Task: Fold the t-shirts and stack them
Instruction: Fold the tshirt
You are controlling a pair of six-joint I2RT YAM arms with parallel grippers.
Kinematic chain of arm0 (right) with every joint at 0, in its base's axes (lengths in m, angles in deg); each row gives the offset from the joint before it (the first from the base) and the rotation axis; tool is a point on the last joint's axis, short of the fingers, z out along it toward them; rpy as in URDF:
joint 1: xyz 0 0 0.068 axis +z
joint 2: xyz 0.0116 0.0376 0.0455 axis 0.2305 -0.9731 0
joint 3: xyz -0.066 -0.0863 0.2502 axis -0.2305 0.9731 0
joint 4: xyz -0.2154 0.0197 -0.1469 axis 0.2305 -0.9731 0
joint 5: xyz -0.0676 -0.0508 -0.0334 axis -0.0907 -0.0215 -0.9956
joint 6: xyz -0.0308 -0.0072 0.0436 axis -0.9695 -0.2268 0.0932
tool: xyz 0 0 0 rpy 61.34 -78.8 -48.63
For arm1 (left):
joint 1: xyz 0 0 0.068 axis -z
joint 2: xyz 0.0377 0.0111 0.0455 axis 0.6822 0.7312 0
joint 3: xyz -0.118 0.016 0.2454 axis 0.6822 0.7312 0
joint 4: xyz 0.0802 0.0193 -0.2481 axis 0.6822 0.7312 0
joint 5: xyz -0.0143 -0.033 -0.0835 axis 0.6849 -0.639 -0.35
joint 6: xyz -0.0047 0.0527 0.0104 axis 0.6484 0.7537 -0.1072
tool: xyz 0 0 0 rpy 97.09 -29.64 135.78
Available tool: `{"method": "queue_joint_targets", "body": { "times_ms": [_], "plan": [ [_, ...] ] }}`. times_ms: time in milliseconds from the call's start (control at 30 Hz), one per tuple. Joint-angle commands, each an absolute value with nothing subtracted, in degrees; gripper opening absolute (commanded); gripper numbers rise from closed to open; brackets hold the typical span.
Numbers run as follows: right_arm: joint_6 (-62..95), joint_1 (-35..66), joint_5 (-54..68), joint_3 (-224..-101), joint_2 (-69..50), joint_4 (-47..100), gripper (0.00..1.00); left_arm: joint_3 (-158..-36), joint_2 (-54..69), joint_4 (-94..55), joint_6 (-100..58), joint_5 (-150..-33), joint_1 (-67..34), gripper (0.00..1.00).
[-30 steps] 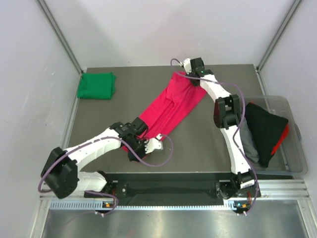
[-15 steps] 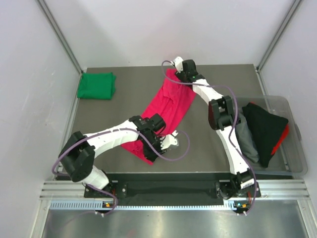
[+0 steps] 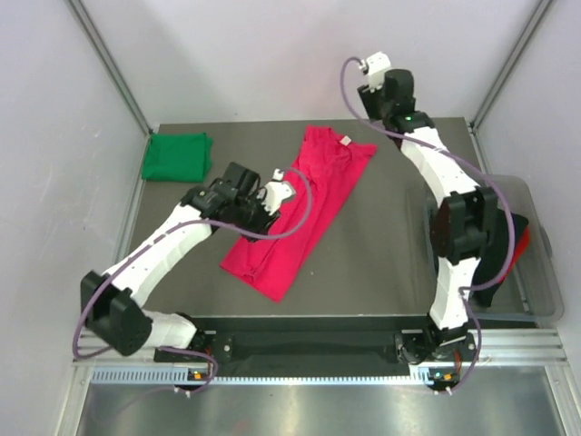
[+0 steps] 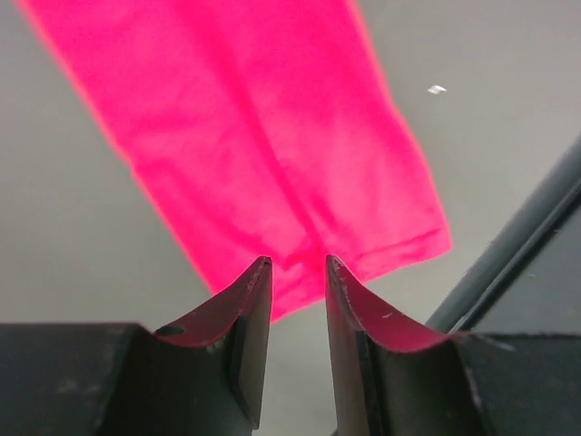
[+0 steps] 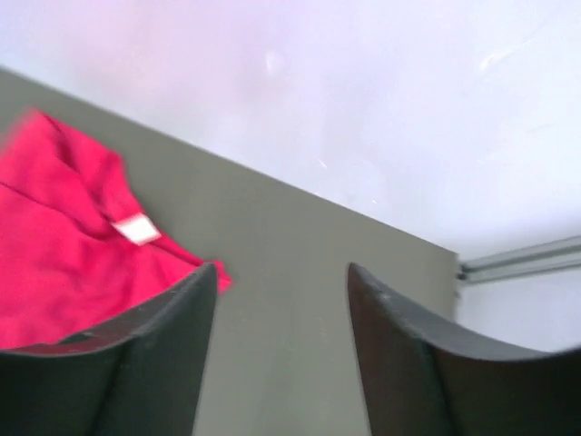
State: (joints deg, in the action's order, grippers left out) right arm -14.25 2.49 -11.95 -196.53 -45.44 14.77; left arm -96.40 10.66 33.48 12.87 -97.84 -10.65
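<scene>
Grey surface holds a crimson-pink t-shirt centrally and a green t-shirt in its far-left corner; left hand narrowly parted, right hand spread wide, both empty.

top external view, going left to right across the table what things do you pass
green t-shirt → crimson-pink t-shirt → clear bin

Grey table, pale walls
</scene>
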Motion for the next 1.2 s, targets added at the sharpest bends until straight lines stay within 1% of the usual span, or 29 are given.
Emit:
{"method": "queue_joint_targets", "body": {
  "times_ms": [0,33,67,133,200,300,467,533,667,800,967,1067,1100,1133,1167],
  "plan": [
    [-1.05,0.22,-3.18,-196.24,-45.99,6.21,0.56,-88.41,5.37,28.36,8.20,-91.80,-12.59,0.35],
    [1.93,-1.88,3.55,-198.24,-47.22,2.54,0.49,-86.63,4.57,26.68,7.40,-91.08,-15.04,0.36],
    [7.97,-3.12,7.01,-199.48,-50.54,0.67,0.47,-85.13,3.96,25.62,6.52,-90.90,-16.63,0.38],
    [13.54,-5.92,14.82,-199.85,-52.93,0.21,0.46,-81.88,2.29,22.55,4.59,-93.09,-20.23,0.42],
    [13.66,-6.21,15.22,-197.74,-54.43,1.70,0.48,-79.86,2.10,20.70,3.53,-94.41,-24.19,0.44],
    [14.88,-7.08,16.80,-200.63,-58.21,0.83,0.49,-80.10,4.47,20.69,3.18,-95.90,-28.32,0.45],
    [15.15,-7.52,15.22,-206.51,-63.48,0.74,0.51,-82.92,12.19,22.71,3.44,-101.26,-37.45,0.43],
    [15.50,-7.70,15.83,-207.66,-65.07,0.83,0.51,-83.18,13.26,22.19,3.62,-102.15,-39.92,0.42],
    [16.72,-7.87,16.72,-210.48,-69.37,1.01,0.51,-81.70,14.67,19.73,3.27,-103.29,-41.60,0.42],
    [19.54,-8.66,18.47,-211.71,-70.79,2.23,0.52,-80.72,16.60,18.93,2.39,-104.70,-42.31,0.42],
    [21.03,-8.58,13.83,-212.94,-71.22,0.66,0.52,-81.95,19.68,19.55,1.95,-106.28,-42.57,0.40],
    [21.47,-8.58,12.41,-213.47,-71.58,0.30,0.50,-82.13,19.42,19.46,1.95,-106.19,-42.57,0.40],
    [21.56,-8.58,12.24,-213.64,-71.58,0.13,0.46,-82.13,19.16,19.46,1.86,-106.37,-42.57,0.40],
    [21.56,-8.49,12.15,-213.82,-71.75,0.21,0.42,-81.96,18.89,19.46,1.77,-106.45,-42.57,0.40],
    [21.56,-8.32,11.97,-213.99,-71.75,0.39,0.30,-81.69,18.72,19.46,1.60,-106.63,-42.57,0.40]
  ]
}}
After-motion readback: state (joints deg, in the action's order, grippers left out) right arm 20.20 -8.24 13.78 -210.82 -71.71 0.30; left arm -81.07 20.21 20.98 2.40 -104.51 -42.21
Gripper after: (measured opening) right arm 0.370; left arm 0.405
